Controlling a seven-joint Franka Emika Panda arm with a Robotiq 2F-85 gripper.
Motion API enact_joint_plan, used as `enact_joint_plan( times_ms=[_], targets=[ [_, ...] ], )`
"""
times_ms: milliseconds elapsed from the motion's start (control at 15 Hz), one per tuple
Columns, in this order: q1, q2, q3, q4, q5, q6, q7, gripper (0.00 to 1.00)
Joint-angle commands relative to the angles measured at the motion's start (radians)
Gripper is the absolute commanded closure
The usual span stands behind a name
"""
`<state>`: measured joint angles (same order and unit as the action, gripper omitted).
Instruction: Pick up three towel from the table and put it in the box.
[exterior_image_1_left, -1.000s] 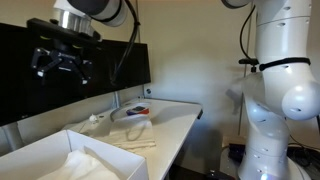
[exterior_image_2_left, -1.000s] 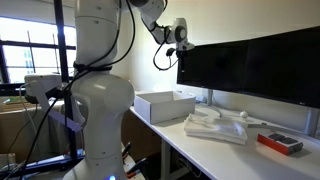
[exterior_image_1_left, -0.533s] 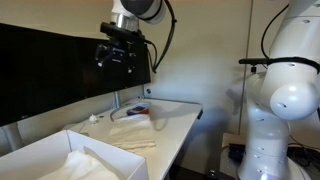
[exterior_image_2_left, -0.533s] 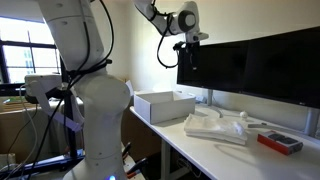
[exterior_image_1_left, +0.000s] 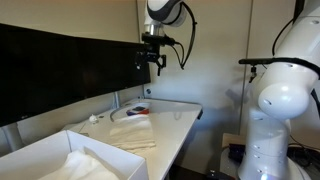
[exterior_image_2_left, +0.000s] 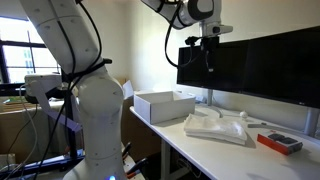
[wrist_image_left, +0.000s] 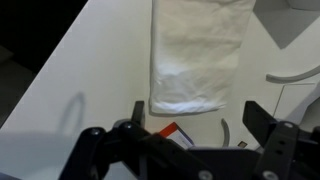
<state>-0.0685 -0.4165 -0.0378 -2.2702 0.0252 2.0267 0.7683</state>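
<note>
hand: spread wide, empty, high over the desk | towels: folded pile flat on the desk, under the hand in the wrist view | box: on the desk, apart from the pile, white cloth lying inside
</note>
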Motion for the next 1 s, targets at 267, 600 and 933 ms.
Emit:
enact_joint_plan(
  times_ms=[267, 600, 933],
  targets=[
    [-0.041, 0.008, -0.006, -0.013, 0.028, 0.047, -0.049, 0.00],
    [-0.062, 0.048, -0.091, -0.051, 0.079, 0.109, -0.232, 0.00],
    [-0.063, 0.111, -0.166, -0.083, 0.161, 0.122, -0.539, 0.00]
  ],
)
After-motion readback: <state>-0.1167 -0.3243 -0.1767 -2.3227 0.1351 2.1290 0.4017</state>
